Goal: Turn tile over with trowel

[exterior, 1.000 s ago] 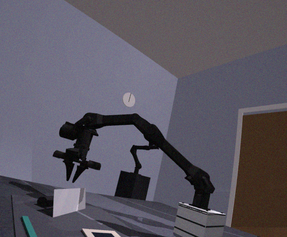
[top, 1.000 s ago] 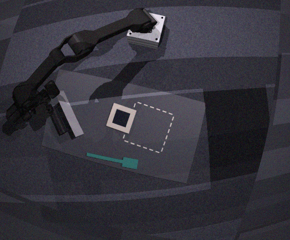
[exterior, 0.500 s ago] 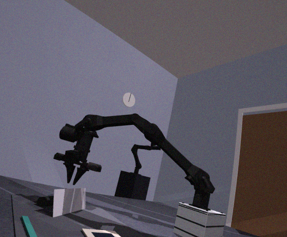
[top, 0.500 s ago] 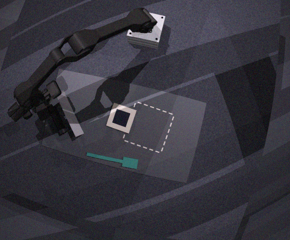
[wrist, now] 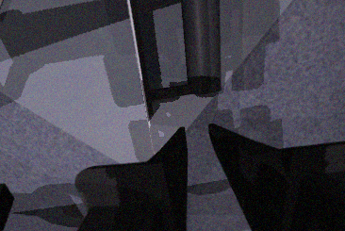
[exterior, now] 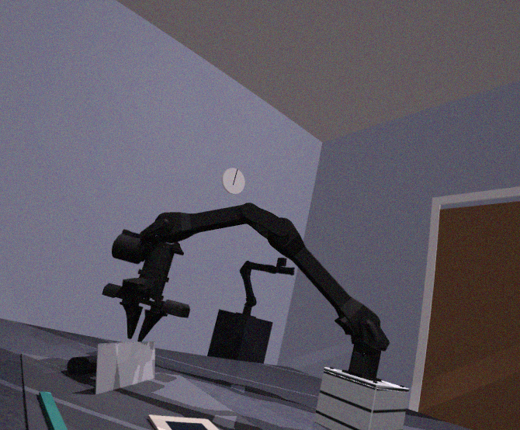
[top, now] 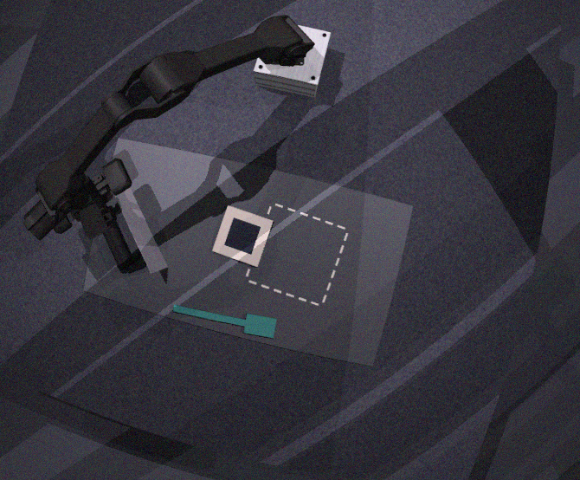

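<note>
The trowel, a pale flat blade with a thick dark handle alongside it, stands on its edge on the mat's left part. My gripper is slightly open and empty. Its fingertips point down and appear just above the blade's top edge in the exterior view; the wrist view shows them near one end of the trowel. The tile lies flat, dark square up, along and partly over the left side of the dashed outline.
The grey mat lies under these things. A flat teal spatula lies near its lower edge in the top view. My arm's white base block stands beyond the mat's upper edge.
</note>
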`<state>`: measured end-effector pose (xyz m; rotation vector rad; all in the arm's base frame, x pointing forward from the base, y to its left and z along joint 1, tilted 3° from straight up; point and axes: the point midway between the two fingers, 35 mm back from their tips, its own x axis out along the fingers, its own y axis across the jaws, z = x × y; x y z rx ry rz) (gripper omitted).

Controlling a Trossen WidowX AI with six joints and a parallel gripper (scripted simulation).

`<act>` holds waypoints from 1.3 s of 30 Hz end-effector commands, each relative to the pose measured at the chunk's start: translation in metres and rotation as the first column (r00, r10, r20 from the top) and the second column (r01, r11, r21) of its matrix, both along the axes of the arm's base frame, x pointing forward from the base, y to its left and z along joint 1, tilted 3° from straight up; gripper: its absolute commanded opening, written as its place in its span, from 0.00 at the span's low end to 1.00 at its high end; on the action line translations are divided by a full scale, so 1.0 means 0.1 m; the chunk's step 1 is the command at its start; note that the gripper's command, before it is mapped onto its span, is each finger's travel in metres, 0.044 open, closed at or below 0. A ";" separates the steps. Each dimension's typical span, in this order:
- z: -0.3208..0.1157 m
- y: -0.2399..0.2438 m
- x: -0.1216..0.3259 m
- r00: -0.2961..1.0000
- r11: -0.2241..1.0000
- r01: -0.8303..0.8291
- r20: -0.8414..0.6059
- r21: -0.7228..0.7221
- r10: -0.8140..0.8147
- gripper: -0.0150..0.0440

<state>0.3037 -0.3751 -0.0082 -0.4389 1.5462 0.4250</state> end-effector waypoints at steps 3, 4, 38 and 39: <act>-0.03 0.08 -0.05 1.000 1.000 0.021 -0.004 0.000 -0.021 0.42; -0.03 0.09 -0.06 1.000 1.000 0.024 -0.004 0.000 -0.024 0.42; -0.05 0.49 -0.28 1.000 1.000 0.029 -0.007 0.004 -0.029 0.42; -0.05 0.50 -0.29 1.000 1.000 0.029 -0.007 0.004 -0.029 0.42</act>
